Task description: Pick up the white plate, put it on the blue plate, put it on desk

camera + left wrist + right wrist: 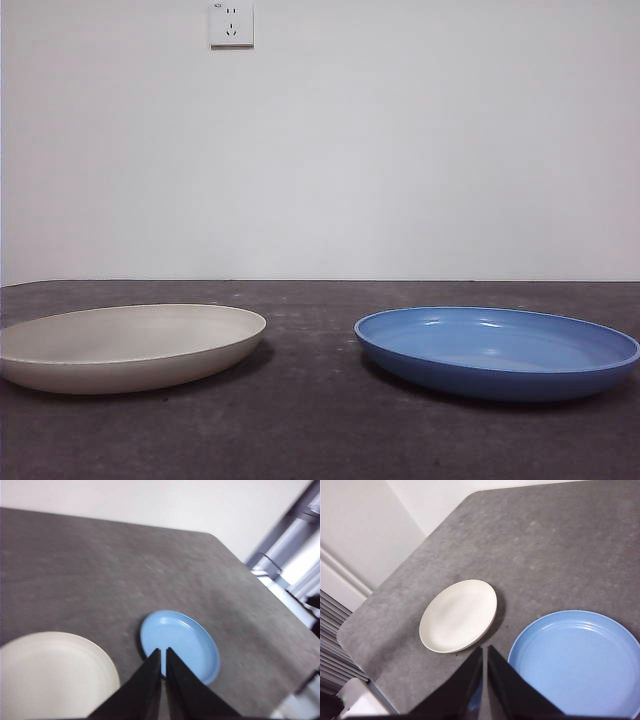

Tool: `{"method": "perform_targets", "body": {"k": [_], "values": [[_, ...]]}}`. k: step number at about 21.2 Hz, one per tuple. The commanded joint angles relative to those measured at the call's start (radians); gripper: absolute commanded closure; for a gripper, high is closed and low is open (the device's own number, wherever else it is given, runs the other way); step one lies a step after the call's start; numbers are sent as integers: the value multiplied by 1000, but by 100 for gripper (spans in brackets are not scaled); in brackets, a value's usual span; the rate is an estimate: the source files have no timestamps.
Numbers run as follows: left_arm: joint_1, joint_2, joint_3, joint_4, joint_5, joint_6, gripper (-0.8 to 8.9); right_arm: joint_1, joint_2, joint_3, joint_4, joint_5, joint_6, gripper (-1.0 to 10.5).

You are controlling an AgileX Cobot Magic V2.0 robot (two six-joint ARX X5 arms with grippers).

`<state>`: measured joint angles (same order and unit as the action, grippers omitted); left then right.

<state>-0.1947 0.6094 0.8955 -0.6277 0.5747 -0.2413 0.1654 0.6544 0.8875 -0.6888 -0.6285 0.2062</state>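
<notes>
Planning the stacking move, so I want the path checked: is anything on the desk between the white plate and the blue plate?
Nothing visible. The white plate and the blue plate lie side by side on the desk, apart, with only bare surface between them. Both plates look empty, and neither arm shows in the front view.

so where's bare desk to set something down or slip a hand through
A bare strip of desk runs between the white plate and the blue plate, which lie apart. The desk behind both plates, toward the wall, is bare too, as is the band in front of them. Only the two plates take up room; both grippers hang above, nothing held.
</notes>
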Motion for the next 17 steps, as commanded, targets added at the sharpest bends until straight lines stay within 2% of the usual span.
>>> {"method": "perform_targets", "body": {"k": [1, 4, 6, 7, 9, 11, 13, 14, 17], "values": [[-3, 6, 20, -33, 13, 14, 792, 3, 4, 18, 8, 1, -29, 935], [-3, 6, 20, -60, 13, 34, 769, 3, 4, 18, 8, 1, -55, 935], [-3, 6, 20, -57, 13, 36, 665, 3, 4, 18, 8, 1, -58, 926], [-3, 6, 20, -55, 12, 36, 572, 3, 4, 18, 8, 1, -59, 890], [-3, 6, 20, -53, 9, 36, 383, 3, 4, 18, 8, 1, -59, 749], [-3, 5, 20, -53, 8, 43, 254, 3, 4, 18, 8, 1, -58, 549], [-3, 5, 20, -53, 8, 47, 212, 3, 4, 18, 7, 1, -58, 412], [-3, 5, 20, -53, 8, 47, 214, 3, 4, 18, 7, 1, -58, 381], [-3, 4, 20, -53, 9, 45, 214, 3, 4, 18, 6, 1, -58, 370]]}}
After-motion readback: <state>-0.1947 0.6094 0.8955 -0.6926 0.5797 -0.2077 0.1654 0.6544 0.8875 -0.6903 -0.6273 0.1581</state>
